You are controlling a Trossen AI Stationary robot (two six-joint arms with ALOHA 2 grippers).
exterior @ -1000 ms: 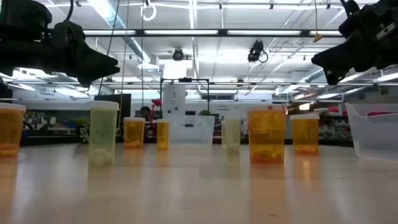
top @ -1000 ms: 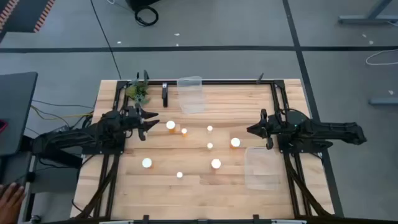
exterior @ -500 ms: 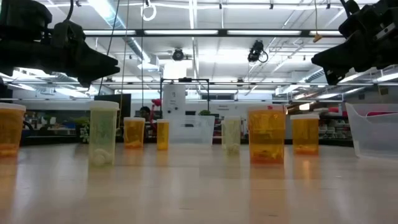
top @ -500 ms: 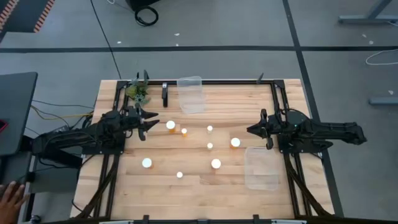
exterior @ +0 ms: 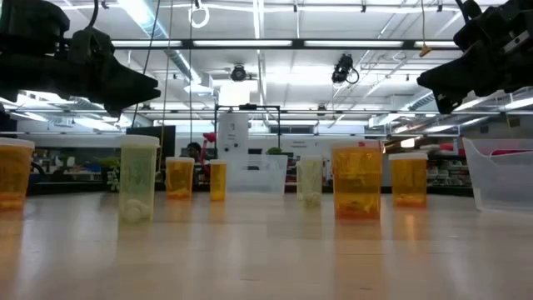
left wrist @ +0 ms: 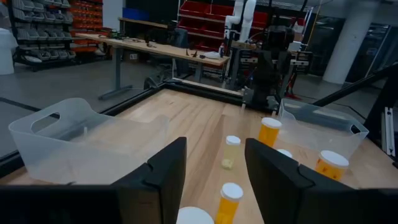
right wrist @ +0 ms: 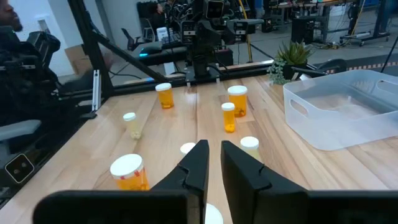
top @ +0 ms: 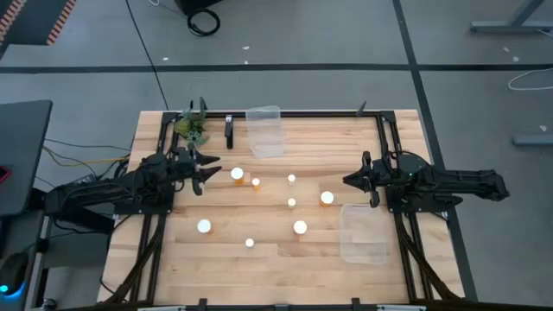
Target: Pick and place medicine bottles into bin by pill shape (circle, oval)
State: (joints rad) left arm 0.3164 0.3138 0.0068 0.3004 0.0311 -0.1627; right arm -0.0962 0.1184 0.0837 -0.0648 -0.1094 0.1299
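Eight medicine bottles [top: 291, 202]: upright on the counter [top: 276, 268] between my tools, long axes vertical, white caps up.
Change: nothing has moved; sorting not begun.
Left tool [top: 212, 170]: part open, empty, bottle just ahead.
Right tool [top: 347, 181]: closed, empty, bottle near its tip.

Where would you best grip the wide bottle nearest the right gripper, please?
Probably take the wide bottle across its amber body just under the white cap, coming from above. It stands upright with bare wood all round, so the right gripper, now shut, has room once opened.
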